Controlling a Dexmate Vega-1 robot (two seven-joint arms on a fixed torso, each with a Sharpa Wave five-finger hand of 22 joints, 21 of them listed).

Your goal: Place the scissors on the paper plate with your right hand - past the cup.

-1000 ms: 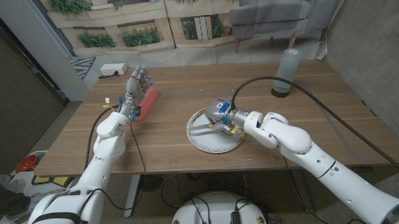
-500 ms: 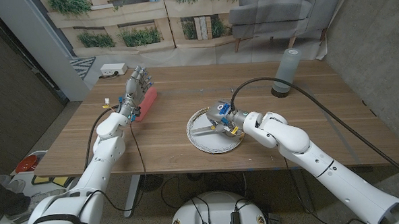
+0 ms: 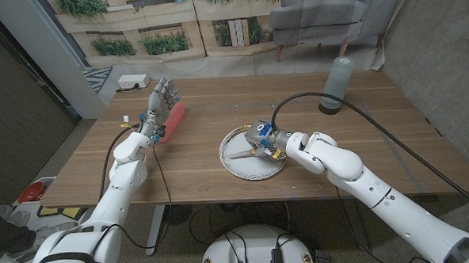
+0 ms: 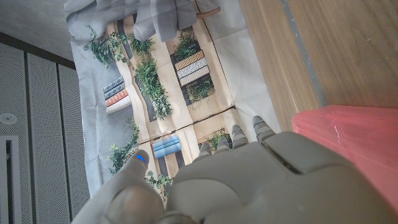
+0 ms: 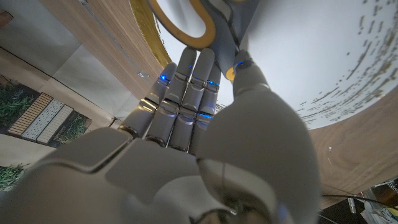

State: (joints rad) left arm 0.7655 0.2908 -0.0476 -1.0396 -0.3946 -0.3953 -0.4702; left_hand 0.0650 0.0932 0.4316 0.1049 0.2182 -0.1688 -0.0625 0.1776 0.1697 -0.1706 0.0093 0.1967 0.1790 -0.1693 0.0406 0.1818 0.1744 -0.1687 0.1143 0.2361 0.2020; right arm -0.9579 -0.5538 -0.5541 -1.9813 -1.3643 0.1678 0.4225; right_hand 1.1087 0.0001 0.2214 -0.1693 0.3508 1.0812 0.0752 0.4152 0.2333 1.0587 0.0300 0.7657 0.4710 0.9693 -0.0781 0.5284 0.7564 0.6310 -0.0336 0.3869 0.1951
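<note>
The white paper plate lies at the table's middle. The scissors are low over it or on it, blades pointing to the robot's left. Their yellow handle loop shows just past my right hand's fingertips. My right hand is at the plate's far right rim and pinches the scissors by the handle end, thumb against the grey shank. The tall grey cup stands at the far right, behind the hand. My left hand is raised at the far left, fingers up and apart, holding nothing.
A red block lies beside my left hand and also shows at the wrist. A white power strip sits at the table's far left corner. A black cable arcs over the right arm.
My right hand has lowered slightly, and the scissors have come down a little toward the plate's near side. The left arm has not moved.
</note>
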